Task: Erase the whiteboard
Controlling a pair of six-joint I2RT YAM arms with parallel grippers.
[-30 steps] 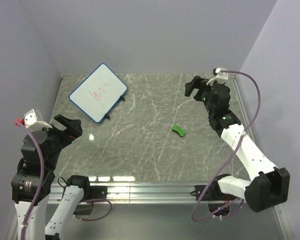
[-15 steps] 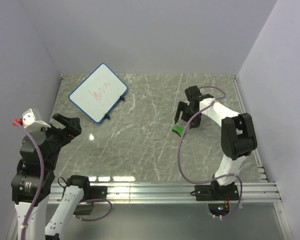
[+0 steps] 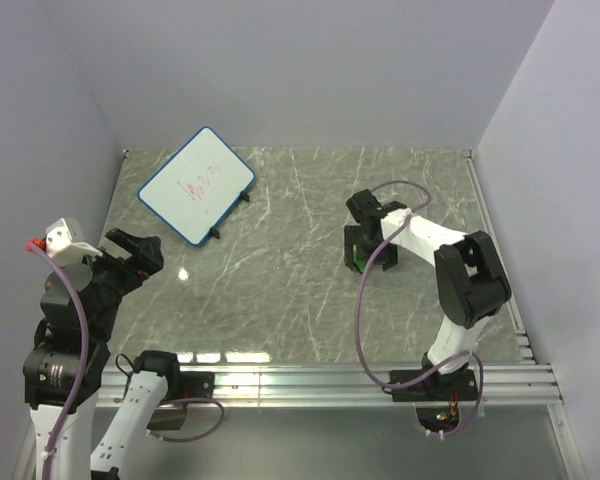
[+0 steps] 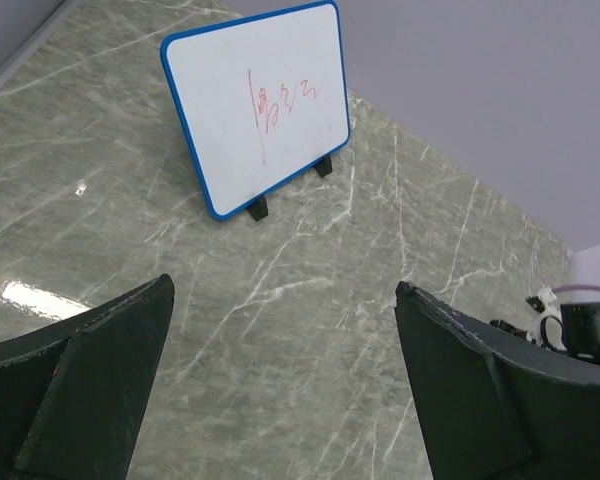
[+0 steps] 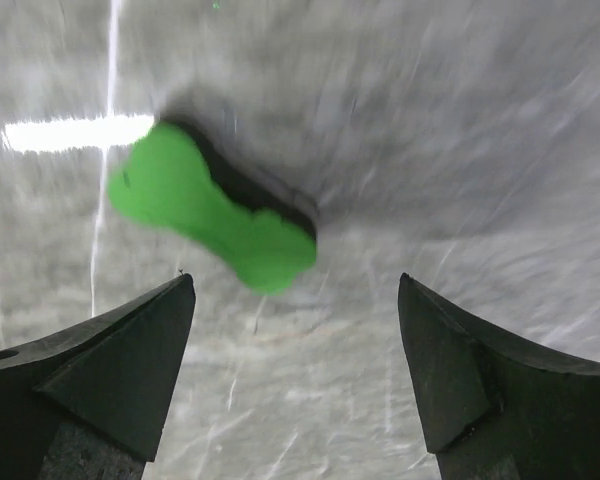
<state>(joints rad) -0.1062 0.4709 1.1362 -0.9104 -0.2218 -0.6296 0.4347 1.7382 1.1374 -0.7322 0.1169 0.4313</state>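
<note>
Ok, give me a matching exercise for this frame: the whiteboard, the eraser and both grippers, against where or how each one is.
1 whiteboard
2 eraser
3 left gripper
4 right gripper

A green, lying on the table
B open, down at the eraser
C blue-framed, red scribbles, far left corner
D open, near left side, facing the whiteboard

Pairs: 1-C, 2-A, 3-D, 4-B

Top view: high above the near edge, looking down over the whole counter (image 3: 280, 300). Left wrist view: raised, facing forward between the left gripper (image 4: 284, 283) fingers to the whiteboard (image 4: 255, 105), shared with the top view. Right wrist view: very near the counter, facing down onto a green eraser (image 5: 215, 215).
</note>
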